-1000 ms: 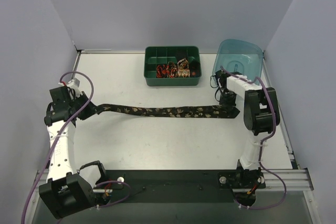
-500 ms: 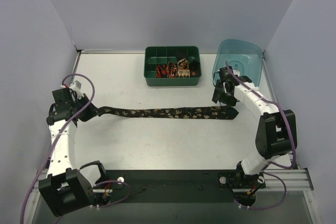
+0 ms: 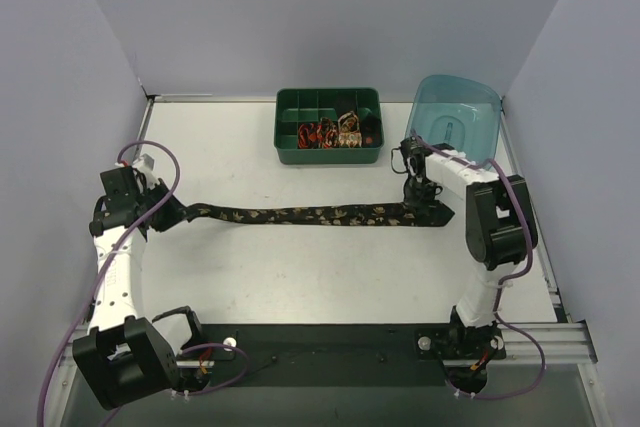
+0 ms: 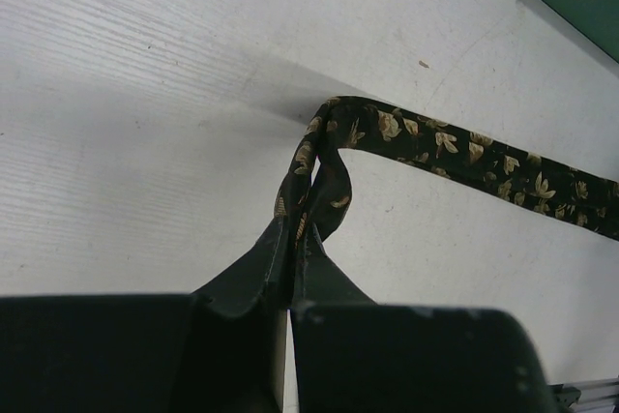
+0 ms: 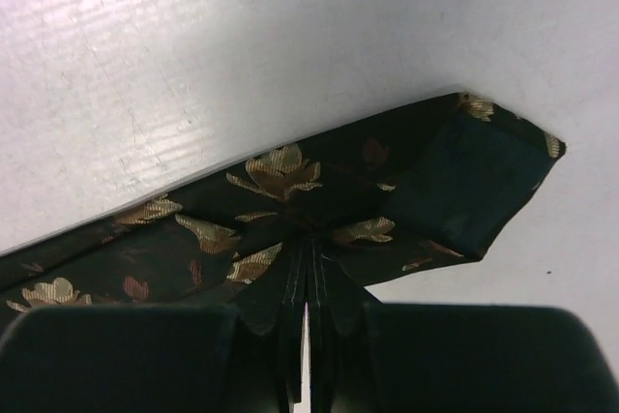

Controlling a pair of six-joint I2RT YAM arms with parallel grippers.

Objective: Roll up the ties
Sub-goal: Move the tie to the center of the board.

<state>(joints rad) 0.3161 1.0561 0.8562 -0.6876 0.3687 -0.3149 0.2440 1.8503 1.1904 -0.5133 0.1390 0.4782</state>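
Two tools, one long tie (image 3: 300, 214). Left tool (image 3: 168, 212) clenched on thin end at 9 o'clock. Right tool (image 3: 420, 199) clenched on wide end at 3 o'clock. Tie held straight across desk (image 3: 250, 277), likely so roll starts neat. Rolled ties (image 3: 330, 133) sit in green tray (image 3: 328, 95) at 12 o'clock.

Right pincer (image 3: 416, 199) opened, lifted — then re-clamped tie (image 3: 300, 214) slightly farther left.
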